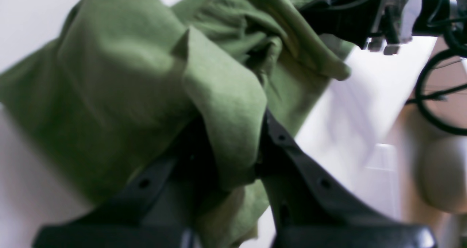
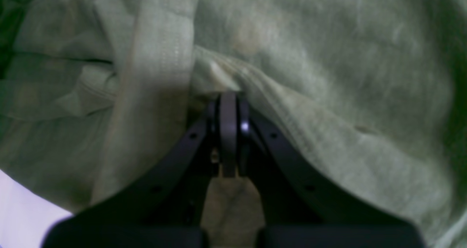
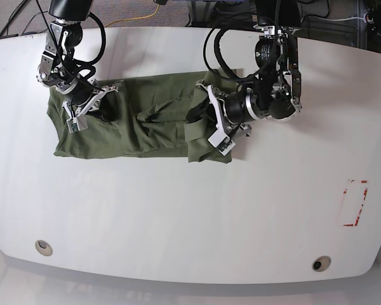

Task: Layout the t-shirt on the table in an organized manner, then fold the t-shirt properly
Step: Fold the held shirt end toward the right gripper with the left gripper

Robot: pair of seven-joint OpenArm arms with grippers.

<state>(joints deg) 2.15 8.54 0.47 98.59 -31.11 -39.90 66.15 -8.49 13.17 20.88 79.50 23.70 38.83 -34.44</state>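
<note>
The olive-green t-shirt point(image 3: 146, 130) lies bunched in a wide band across the far half of the white table point(image 3: 178, 216). My left gripper point(image 3: 202, 117) is at the shirt's right end in the base view. In the left wrist view the left gripper point(image 1: 230, 138) is shut on a thick fold of the t-shirt point(image 1: 120, 95). My right gripper point(image 3: 89, 105) is at the shirt's left end. In the right wrist view the right gripper point(image 2: 228, 104) has its fingers pressed together on a ribbed edge of the t-shirt point(image 2: 328, 76). The right gripper point(image 1: 339, 16) also shows in the left wrist view.
A red dashed rectangle mark point(image 3: 354, 203) sits at the table's right. Two round grommet holes point(image 3: 43, 246) point(image 3: 320, 262) lie near the front edge. Cables and equipment stand behind the far edge. A black cable loop point(image 1: 437, 91) shows on my right arm in the left wrist view.
</note>
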